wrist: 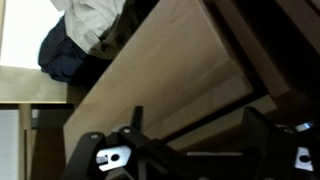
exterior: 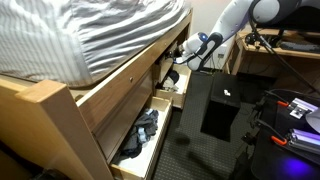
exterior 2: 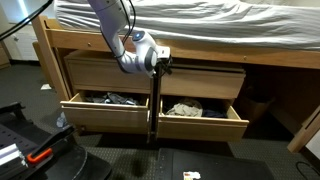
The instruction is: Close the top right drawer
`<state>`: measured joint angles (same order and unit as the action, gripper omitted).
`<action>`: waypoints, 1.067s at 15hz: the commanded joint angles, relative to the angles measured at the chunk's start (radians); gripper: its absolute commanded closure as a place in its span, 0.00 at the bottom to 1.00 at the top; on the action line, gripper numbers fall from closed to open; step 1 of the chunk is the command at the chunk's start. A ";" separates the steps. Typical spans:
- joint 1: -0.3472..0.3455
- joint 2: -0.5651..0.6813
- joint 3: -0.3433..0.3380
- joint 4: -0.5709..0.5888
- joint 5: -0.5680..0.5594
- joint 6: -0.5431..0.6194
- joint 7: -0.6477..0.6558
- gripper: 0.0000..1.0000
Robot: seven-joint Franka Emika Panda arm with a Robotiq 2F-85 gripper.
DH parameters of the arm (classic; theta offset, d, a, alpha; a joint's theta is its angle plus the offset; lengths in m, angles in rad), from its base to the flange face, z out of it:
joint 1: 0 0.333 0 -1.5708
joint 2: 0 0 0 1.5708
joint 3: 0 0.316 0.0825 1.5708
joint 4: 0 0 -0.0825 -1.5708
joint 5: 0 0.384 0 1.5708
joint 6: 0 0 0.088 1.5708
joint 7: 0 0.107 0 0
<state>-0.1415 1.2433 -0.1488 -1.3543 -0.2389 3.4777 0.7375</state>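
Note:
The bottom right drawer is a short light-wood box under the bed. It stands pulled out in both exterior views point(exterior: 170, 96) point(exterior 2: 203, 123), with cloth inside point(exterior 2: 186, 107). My gripper point(exterior: 181, 52) point(exterior 2: 162, 62) hangs above it, near the dark centre post point(exterior 2: 153, 100) and in front of the partly open upper drawer. In the wrist view the two fingers point(wrist: 200, 128) are spread apart with nothing between them. They face a light-wood surface point(wrist: 160, 70), with dark blue and pale cloth point(wrist: 75, 40) at the upper left.
The longer drawer with dark grey clothes point(exterior: 138, 140) point(exterior 2: 105, 112) is also open beside it. A black box point(exterior: 215, 105) stands on the floor close to the drawers. Striped bedding point(exterior: 90, 35) overhangs the frame. Red and black equipment point(exterior: 295, 112) point(exterior 2: 30, 150) lies on my black stand.

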 commanded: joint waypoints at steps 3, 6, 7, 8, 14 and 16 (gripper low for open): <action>-0.062 -0.024 0.116 -0.004 0.184 -0.026 -0.265 0.00; 0.118 0.023 -0.128 0.033 0.285 -0.104 -0.097 0.00; 0.188 0.062 -0.224 0.068 0.367 -0.151 -0.079 0.00; 0.241 0.104 -0.301 0.103 0.459 -0.197 -0.085 0.00; 0.299 0.110 -0.356 0.083 0.471 -0.238 -0.024 0.00; 0.255 0.116 -0.300 0.105 0.483 -0.247 -0.138 0.00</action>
<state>0.1488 1.3574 -0.5027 -1.2693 0.2342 3.2452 0.7004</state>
